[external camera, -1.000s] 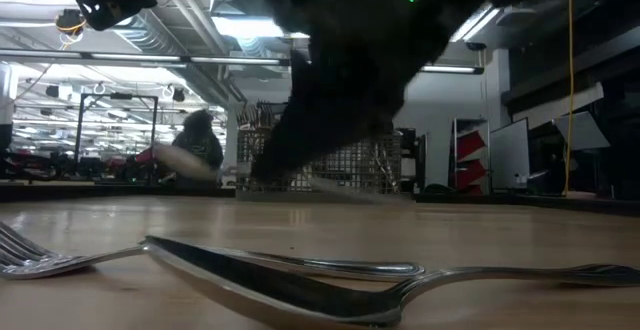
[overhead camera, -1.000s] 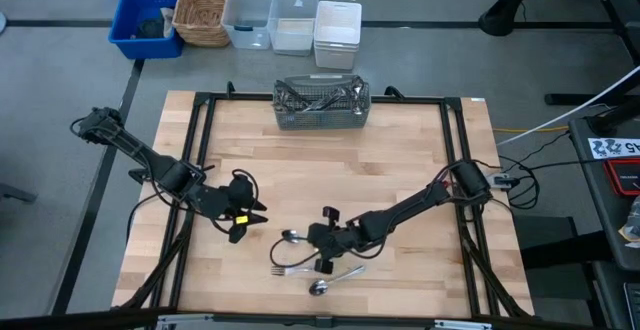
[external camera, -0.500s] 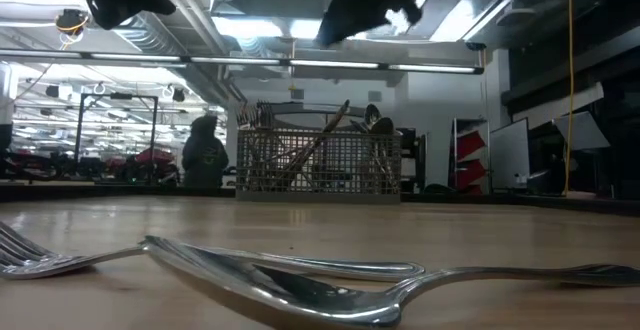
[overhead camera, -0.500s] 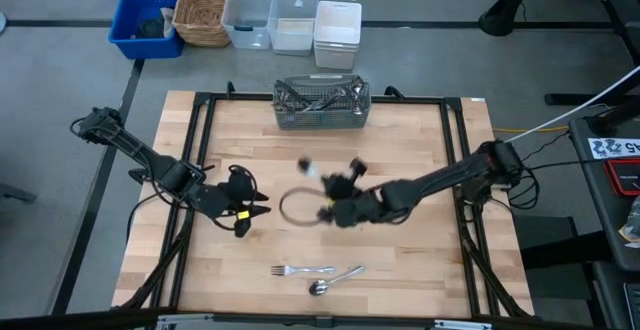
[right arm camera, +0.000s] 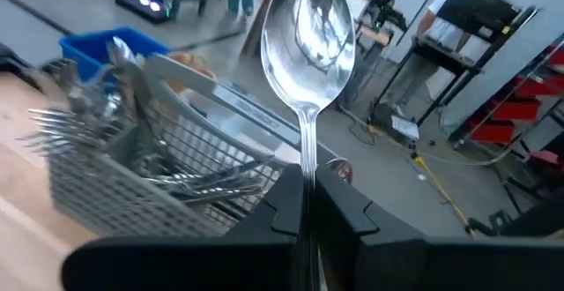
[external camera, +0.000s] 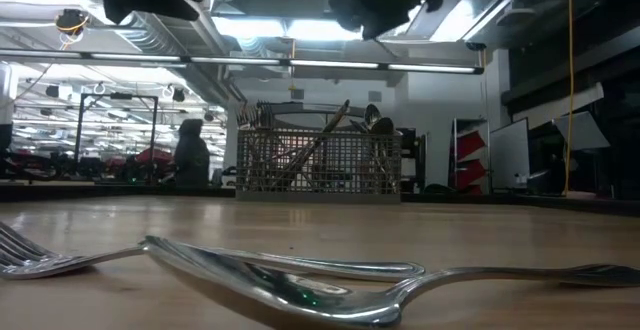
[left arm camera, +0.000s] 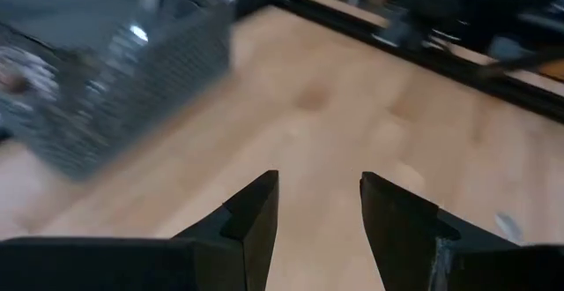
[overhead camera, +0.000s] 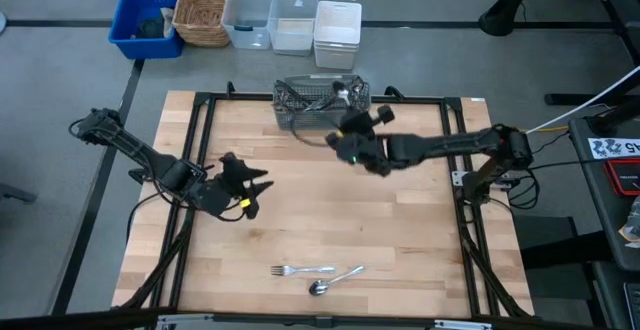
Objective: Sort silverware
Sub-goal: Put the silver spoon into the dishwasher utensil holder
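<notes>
Spoon [right arm camera: 308,35]: it stands clamped by its handle between the right claw's [right arm camera: 304,205] pinched fingers, bowl up, its long axis running straight out from the fingertips. The basket [right arm camera: 150,172] lies just ahead of and below that claw, so the drop into it looks like a short move forward and down. In the high view the right claw [overhead camera: 352,142] hovers beside the basket's [overhead camera: 322,106] near edge, while the left claw [overhead camera: 243,183] hangs well off to the side over bare wood; the right arm is plainly the nearer one. The left claw [left arm camera: 319,205] is partly open and carries nothing.

Counted: one spoon is in the grip. Two pieces lie on the table [overhead camera: 400,220], well behind the right claw near the front edge: one fork [overhead camera: 298,270] and one more spoon [overhead camera: 335,280], just beside each other, their long axes roughly across the table. The low view shows the same pair close up. One basket holds many pieces, too crowded to count.
</notes>
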{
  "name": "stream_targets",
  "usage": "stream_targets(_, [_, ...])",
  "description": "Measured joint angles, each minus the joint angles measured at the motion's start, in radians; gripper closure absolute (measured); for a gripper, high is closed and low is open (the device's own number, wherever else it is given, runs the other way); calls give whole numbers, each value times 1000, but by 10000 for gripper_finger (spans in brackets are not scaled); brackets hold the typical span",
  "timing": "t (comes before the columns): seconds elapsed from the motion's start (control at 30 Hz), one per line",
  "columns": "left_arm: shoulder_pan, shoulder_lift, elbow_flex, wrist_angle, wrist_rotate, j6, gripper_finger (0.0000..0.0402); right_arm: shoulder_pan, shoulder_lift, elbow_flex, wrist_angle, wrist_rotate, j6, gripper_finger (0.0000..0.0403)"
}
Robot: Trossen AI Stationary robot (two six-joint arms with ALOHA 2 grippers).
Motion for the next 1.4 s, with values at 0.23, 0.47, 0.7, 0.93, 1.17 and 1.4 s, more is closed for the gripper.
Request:
stream_targets(0.23, [154,0,0,3,-107,143,254,-157,0,0,77,-140,-114,382])
stream_targets(0.47, [441,0,0,108,-122,248,254,-293,0,-37,367,-381,-320,382])
stream_targets(0.7, [698,0,0,158,82,409,254,-390,0,-126,485,-455,-322,382])
stream_targets(0.93, [875,0,0,158,293,511,254,-440,0,-399,1015,-543,-319,382])
stream_targets(1.17, [974,0,0,158,365,512,254,-485,0,-671,1454,-663,-322,382])
stream_targets(1.4, [1034,0,0,158,368,513,254,-548,0,-766,1595,-769,-326,382])
